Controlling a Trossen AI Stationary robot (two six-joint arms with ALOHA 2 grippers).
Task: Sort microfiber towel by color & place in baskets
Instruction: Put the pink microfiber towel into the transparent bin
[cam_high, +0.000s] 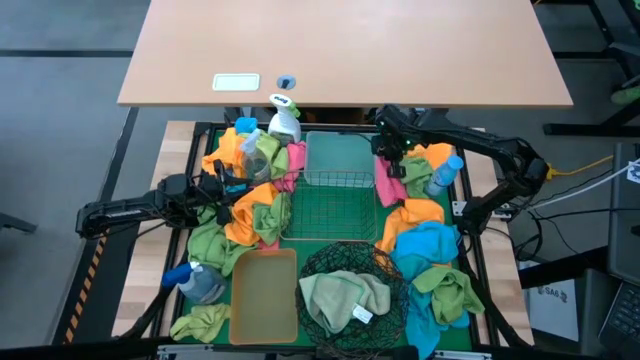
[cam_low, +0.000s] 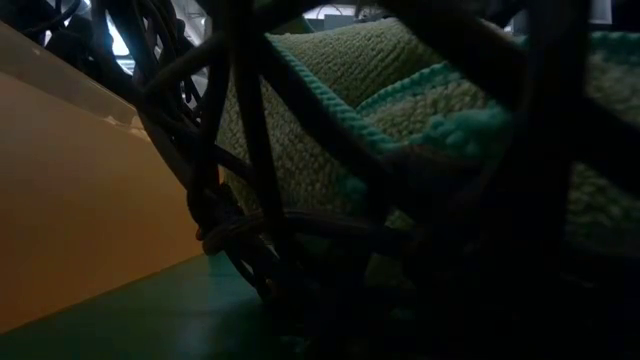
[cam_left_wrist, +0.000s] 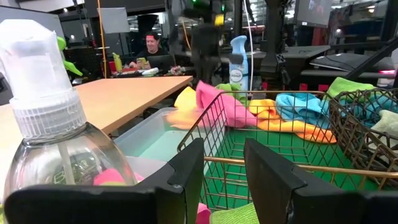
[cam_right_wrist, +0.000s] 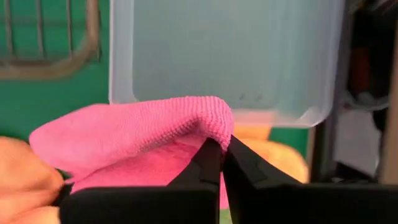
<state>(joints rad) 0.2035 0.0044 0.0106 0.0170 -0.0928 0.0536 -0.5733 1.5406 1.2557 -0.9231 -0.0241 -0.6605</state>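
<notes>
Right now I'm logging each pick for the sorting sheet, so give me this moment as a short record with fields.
Active arm: right claw, at the table's right rear beside the clear bin
Right claw: shut on the pink towel
Left claw: part open, empty, near the spray bottle, facing the wire basket
Round black basket: holds a pale green towel
Tan bin: no towel seen inside
Loose towels: orange, green, blue, both sides
</notes>
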